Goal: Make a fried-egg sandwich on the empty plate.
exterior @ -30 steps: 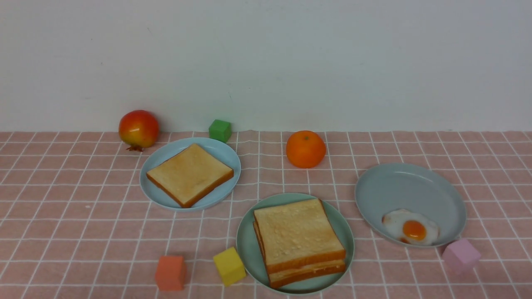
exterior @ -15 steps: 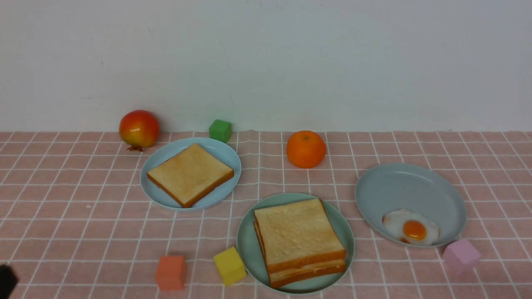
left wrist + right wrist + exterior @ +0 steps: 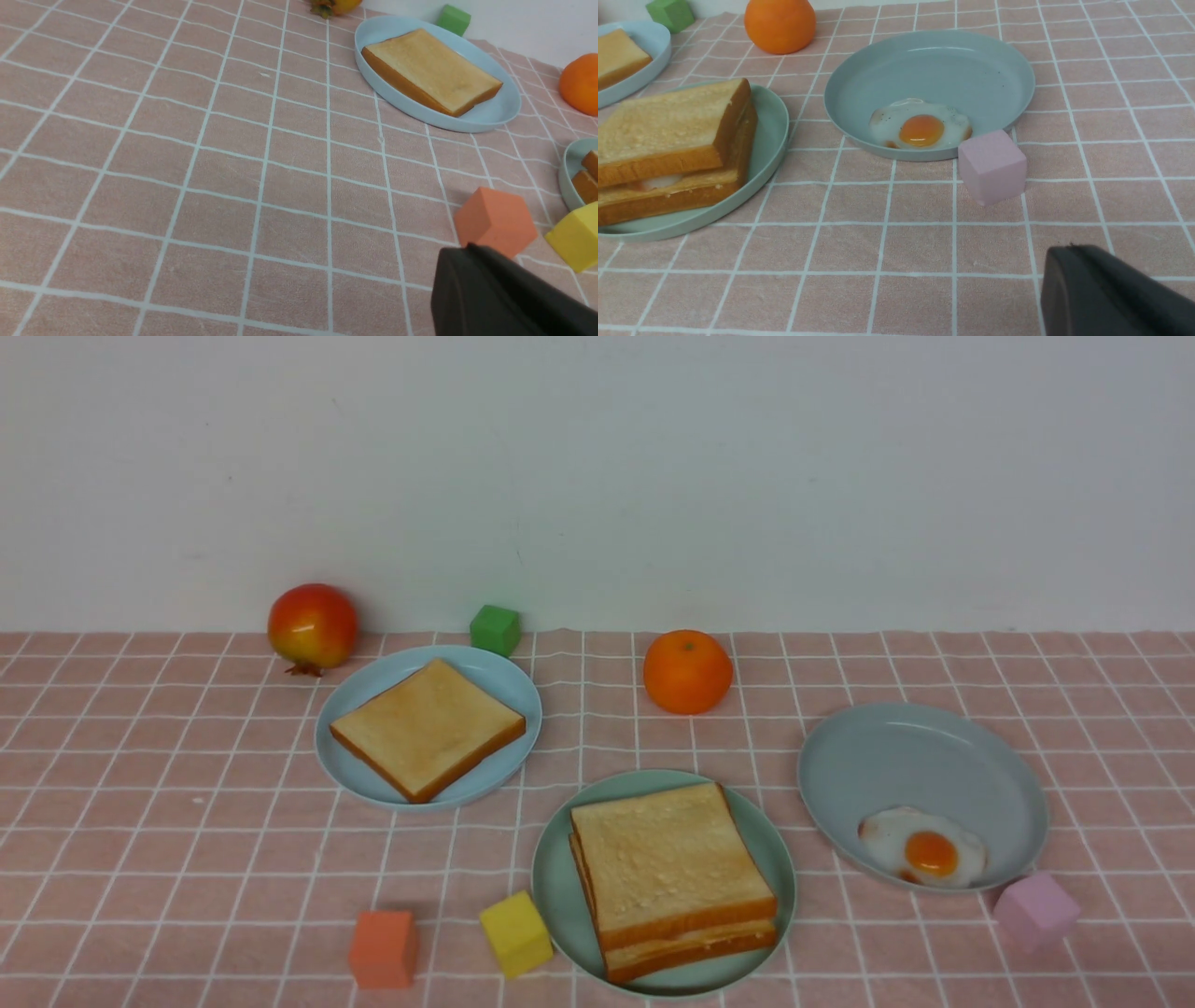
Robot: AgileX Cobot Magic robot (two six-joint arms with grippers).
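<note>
On the mint-green plate [image 3: 549,887] at the front centre lie two toasted bread slices [image 3: 667,859], stacked; the right wrist view shows a bit of white between them [image 3: 658,182]. A fried egg [image 3: 924,849] lies at the near rim of the grey-blue plate [image 3: 915,747] to the right. One more toast slice [image 3: 427,728] rests on the pale blue plate [image 3: 509,686] at the left. Neither gripper shows in the front view. My left gripper [image 3: 469,247] is shut and empty, just short of the orange cube. My right gripper [image 3: 1071,247] is shut and empty, near the pink cube.
A red fruit [image 3: 312,626], a green cube [image 3: 495,629] and an orange [image 3: 687,670] stand along the back by the wall. An orange cube [image 3: 383,948] and a yellow cube [image 3: 515,933] sit left of the mint-green plate. A pink cube [image 3: 1034,909] touches the grey-blue plate's near rim.
A dark part of the left arm showed at the front view's bottom left corner half a second ago and is now out of that view. Food and plates have not moved.
</note>
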